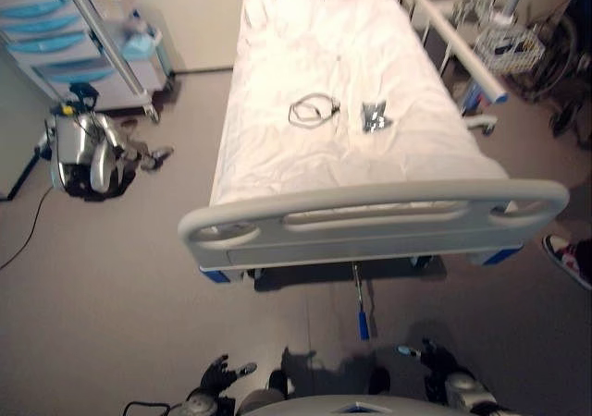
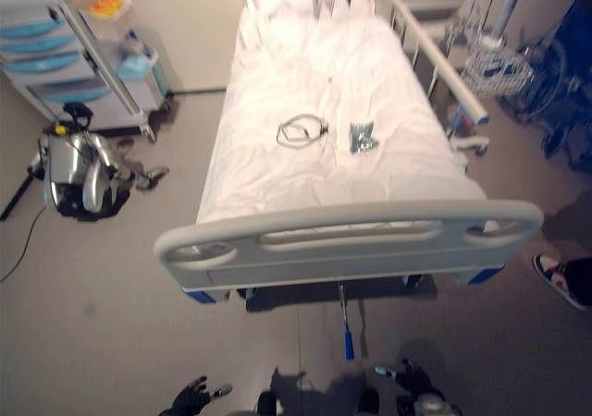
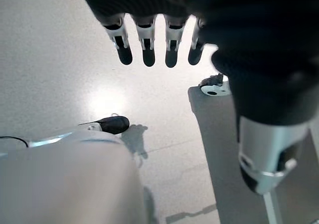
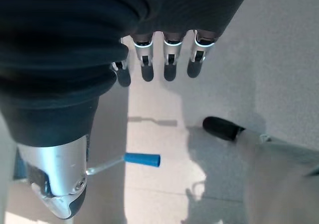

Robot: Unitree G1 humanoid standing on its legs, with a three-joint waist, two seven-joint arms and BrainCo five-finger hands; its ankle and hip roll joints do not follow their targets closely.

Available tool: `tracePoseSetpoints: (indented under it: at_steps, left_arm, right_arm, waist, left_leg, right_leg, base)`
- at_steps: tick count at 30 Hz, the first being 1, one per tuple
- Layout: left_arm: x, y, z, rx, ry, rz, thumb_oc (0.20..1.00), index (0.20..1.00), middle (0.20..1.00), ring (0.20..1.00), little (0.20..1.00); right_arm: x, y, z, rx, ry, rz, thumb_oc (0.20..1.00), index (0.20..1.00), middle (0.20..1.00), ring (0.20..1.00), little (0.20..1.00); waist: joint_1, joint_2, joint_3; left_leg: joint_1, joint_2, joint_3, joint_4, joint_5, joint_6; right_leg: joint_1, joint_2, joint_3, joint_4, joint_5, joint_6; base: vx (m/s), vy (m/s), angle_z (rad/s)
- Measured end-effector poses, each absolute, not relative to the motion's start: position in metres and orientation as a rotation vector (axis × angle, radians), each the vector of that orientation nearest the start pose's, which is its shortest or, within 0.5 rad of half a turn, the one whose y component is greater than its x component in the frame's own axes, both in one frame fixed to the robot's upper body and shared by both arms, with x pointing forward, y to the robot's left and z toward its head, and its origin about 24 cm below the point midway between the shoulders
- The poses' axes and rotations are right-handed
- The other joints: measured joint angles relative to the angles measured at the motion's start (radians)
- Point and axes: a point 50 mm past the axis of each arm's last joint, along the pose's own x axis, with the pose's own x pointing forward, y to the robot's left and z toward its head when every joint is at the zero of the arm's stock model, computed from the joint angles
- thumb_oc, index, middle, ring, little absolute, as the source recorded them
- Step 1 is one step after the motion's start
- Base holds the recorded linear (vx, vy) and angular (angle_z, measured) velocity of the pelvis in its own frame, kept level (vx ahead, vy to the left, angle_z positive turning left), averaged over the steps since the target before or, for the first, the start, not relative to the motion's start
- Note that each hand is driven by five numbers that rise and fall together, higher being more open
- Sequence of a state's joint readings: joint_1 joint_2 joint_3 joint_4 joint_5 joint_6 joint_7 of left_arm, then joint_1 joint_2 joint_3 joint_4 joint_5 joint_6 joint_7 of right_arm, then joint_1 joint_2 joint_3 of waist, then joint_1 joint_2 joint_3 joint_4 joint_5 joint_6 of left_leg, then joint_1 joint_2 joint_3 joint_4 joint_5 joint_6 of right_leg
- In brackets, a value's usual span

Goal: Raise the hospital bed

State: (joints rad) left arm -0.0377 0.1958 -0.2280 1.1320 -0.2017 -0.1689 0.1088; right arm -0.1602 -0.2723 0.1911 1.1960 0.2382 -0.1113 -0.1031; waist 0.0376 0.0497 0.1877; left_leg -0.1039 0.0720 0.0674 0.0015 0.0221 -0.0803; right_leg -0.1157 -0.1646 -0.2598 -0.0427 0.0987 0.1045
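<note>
The hospital bed [image 1: 370,214] stands ahead with a white sheet and a grey footboard. Below the footboard a metal crank sticks out toward me, ending in a blue handle [image 1: 363,324]; the same blue handle [image 4: 142,159] shows past my right hand's fingers. My left hand [image 1: 218,376] hangs low at the lower left, fingers straight over bare floor, holding nothing. My right hand [image 1: 435,357] hangs at the lower right, to the right of the crank and apart from it, fingers relaxed and empty. A coiled cable [image 1: 312,110] and a small packet [image 1: 374,116] lie on the sheet.
A silver device [image 1: 85,152] sits on the floor left of the bed, by a cart with blue drawers [image 1: 55,28]. A wire basket on a stand [image 1: 509,51] is right of the bed. A person's shoe [image 1: 569,257] shows at the right edge.
</note>
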Motion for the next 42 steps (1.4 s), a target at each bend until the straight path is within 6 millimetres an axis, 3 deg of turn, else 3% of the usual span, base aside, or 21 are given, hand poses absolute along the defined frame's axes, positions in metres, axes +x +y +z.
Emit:
tracePoseSetpoints:
  at_steps: [5,6,9,13,14,15,16,19,24,28,35,42]
  left_arm:
    - [0.201,0.192,-0.114,0.099,0.681,0.119,1.0,1.0,1.0,1.0,1.0]
    - [0.207,0.191,-0.107,0.084,0.638,0.123,1.0,1.0,1.0,1.0,1.0]
    - [0.253,0.187,-0.067,0.03,0.422,0.144,1.0,1.0,1.0,1.0,1.0]
    - [0.279,0.181,-0.022,-0.046,0.213,0.142,1.0,1.0,1.0,1.0,1.0]
    - [0.288,0.177,0.005,-0.094,0.082,0.126,1.0,1.0,1.0,1.0,1.0]
    - [0.292,0.175,0.017,-0.108,0.034,0.125,1.0,1.0,1.0,1.0,1.0]
    - [0.294,0.173,0.037,-0.124,-0.051,0.107,1.0,1.0,1.0,1.0,1.0]
    - [0.295,0.167,0.072,-0.154,-0.201,0.064,1.0,1.0,1.0,1.0,1.0]
    - [0.296,0.165,0.107,-0.16,-0.337,0.033,1.0,1.0,1.0,1.0,1.0]
    - [0.285,0.157,0.145,-0.224,-0.498,0.0,1.0,1.0,1.0,1.0,1.0]
    - [0.275,0.149,0.176,-0.311,-0.621,-0.041,1.0,1.0,1.0,1.0,1.0]
    - [0.268,0.148,0.19,-0.383,-0.678,-0.053,1.0,1.0,1.0,1.0,1.0]
  right_arm:
    - [0.237,-0.229,-0.093,-0.196,0.685,-0.199,1.0,1.0,1.0,1.0,1.0]
    - [0.239,-0.229,-0.09,-0.185,0.666,-0.209,1.0,1.0,1.0,1.0,1.0]
    - [0.281,-0.221,-0.059,-0.147,0.529,-0.231,1.0,1.0,1.0,1.0,1.0]
    - [0.313,-0.208,-0.026,-0.13,0.396,-0.205,1.0,1.0,1.0,1.0,1.0]
    - [0.324,-0.209,-0.012,-0.127,0.341,-0.209,1.0,1.0,1.0,1.0,1.0]
    - [0.33,-0.207,-0.004,-0.125,0.316,-0.209,1.0,1.0,1.0,1.0,1.0]
    - [0.338,-0.205,0.006,-0.119,0.284,-0.211,1.0,1.0,1.0,1.0,1.0]
    - [0.348,-0.203,0.021,-0.113,0.243,-0.222,1.0,1.0,1.0,1.0,1.0]
    - [0.359,-0.202,0.047,-0.078,0.145,-0.222,1.0,1.0,1.0,1.0,1.0]
    - [0.367,-0.205,0.064,-0.07,0.095,-0.25,1.0,1.0,1.0,1.0,1.0]
    - [0.376,-0.212,0.076,-0.047,0.093,-0.288,1.0,1.0,1.0,1.0,1.0]
    - [0.38,-0.215,0.079,0.001,0.106,-0.316,1.0,1.0,1.0,1.0,1.0]
  waist:
    - [0.001,-0.002,0.134]
    - [-0.008,-0.011,0.146]
    - [0.0,-0.01,0.228]
    - [0.005,-0.011,0.272]
    - [0.007,-0.006,0.298]
    - [0.009,-0.004,0.313]
    - [0.003,-0.005,0.327]
    - [0.009,0.0,0.338]
    - [0.005,0.0,0.34]
    - [0.007,-0.001,0.348]
    - [0.011,-0.002,0.353]
    - [0.02,-0.002,0.353]
  left_leg:
    - [-0.118,-0.005,0.0,0.06,0.011,0.006]
    - [-0.14,-0.005,0.0,0.075,0.01,0.006]
    - [-0.245,-0.012,-0.014,0.125,0.017,0.008]
    - [-0.329,-0.025,-0.017,0.174,0.019,0.007]
    - [-0.379,-0.029,-0.02,0.198,0.019,0.007]
    - [-0.397,-0.032,-0.023,0.212,0.019,0.007]
    - [-0.435,-0.033,-0.029,0.237,0.017,0.006]
    - [-0.489,-0.032,-0.041,0.268,0.012,0.007]
    - [-0.572,-0.025,-0.041,0.3,0.012,0.005]
    - [-0.67,-0.022,-0.048,0.347,0.01,0.001]
    - [-0.777,-0.028,-0.072,0.429,0.001,-0.008]
    - [-0.891,-0.026,-0.09,0.529,-0.021,-0.017]
  right_leg:
    - [-0.138,-0.018,0.016,0.101,-0.01,-0.008]
    - [-0.171,-0.024,0.029,0.131,-0.022,-0.009]
    - [-0.296,-0.045,0.034,0.246,-0.055,-0.018]
    - [-0.409,-0.07,0.049,0.362,-0.088,-0.028]
    - [-0.468,-0.081,0.055,0.409,-0.1,-0.034]
    - [-0.487,-0.085,0.057,0.428,-0.103,-0.036]
    - [-0.526,-0.09,0.063,0.459,-0.114,-0.039]
    - [-0.578,-0.092,0.065,0.493,-0.122,-0.047]
    - [-0.662,-0.085,0.077,0.519,-0.121,-0.051]
    - [-0.756,-0.087,0.082,0.563,-0.122,-0.066]
    - [-0.847,-0.099,0.086,0.636,-0.14,-0.074]
    - [-0.951,-0.104,0.091,0.718,-0.165,-0.09]
  base:
    - [-0.19,0.002,-0.01]
    - [-0.15,-0.032,0.0]
    - [-0.09,-0.023,0.11]
    - [-0.14,-0.012,0.08]
    - [-0.11,-0.009,0.12]
    - [-0.12,-0.001,0.17]
    - [-0.07,0.009,0.13]
    - [-0.06,0.015,0.08]
    - [-0.05,-0.011,-0.03]
    - [-0.01,-0.003,0.01]
    - [-0.02,0.012,0.08]
    - [0.01,0.001,0.01]
